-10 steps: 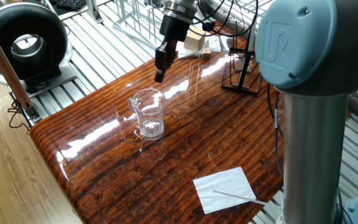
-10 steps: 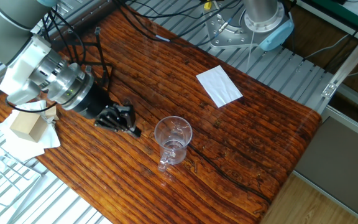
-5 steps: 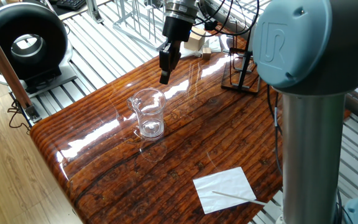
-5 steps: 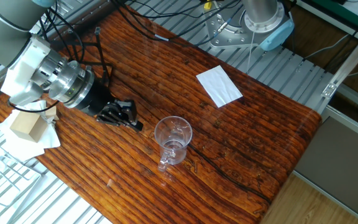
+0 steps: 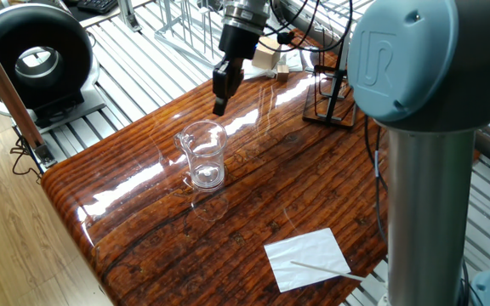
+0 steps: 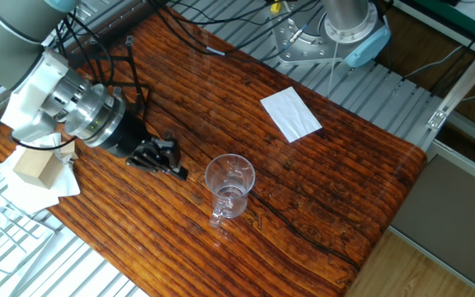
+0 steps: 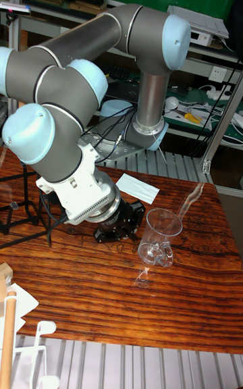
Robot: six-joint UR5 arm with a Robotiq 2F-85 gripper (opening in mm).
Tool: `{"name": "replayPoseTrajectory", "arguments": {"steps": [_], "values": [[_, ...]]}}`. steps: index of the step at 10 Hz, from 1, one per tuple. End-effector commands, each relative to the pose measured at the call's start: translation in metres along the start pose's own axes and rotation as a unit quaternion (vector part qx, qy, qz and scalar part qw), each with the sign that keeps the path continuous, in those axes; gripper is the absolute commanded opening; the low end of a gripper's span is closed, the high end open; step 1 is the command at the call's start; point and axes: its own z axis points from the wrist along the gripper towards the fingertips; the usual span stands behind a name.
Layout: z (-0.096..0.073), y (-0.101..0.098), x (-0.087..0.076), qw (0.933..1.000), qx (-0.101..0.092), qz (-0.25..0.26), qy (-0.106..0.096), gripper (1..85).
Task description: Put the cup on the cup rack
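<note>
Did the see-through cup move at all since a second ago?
No. The cup stands upright at the same spot on the table, equally far from the white paper; only the gripper shifted.

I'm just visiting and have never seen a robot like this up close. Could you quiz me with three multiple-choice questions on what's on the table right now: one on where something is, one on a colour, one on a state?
1. Where is the cup?
A. Hung on the cup rack
B. Standing upright on the table
C. Held in the jaws

2. What colour is the cup rack?
A. Black
B. Red
C. White

3. What is the gripper doing?
A. Clamping the cup
B. Gripping the sheet of paper
C. Holding nothing, apart from the cup

Answers:
1 B: the clear cup stands on the wooden table, mouth up.
2 A: it is thin black wire, at the far edge of the table.
3 C: in the other fixed view the gripper sits beside the cup, with bare wood between them; the sheet of paper lies untouched.
</note>
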Motion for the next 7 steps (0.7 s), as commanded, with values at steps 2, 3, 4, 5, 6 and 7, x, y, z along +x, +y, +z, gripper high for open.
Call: {"name": "replayPoseTrajectory", "arguments": {"steps": [2,3,4,5,6,7], "values": [[0.008,0.003,-0.024,0.9992,-0.006,-0.009,-0.038,7.3],[0.009,0.004,-0.029,0.9988,-0.009,-0.014,-0.046,9.3],[0.01,0.005,-0.032,0.9986,-0.011,-0.017,-0.049,11.3],[0.012,0.006,-0.035,0.9983,-0.014,-0.018,-0.055,12.7],[0.014,0.006,-0.039,0.9979,-0.012,-0.021,-0.06,14.7],[0.016,0.005,-0.04,0.9977,-0.011,-0.024,-0.062,16.3]]}}
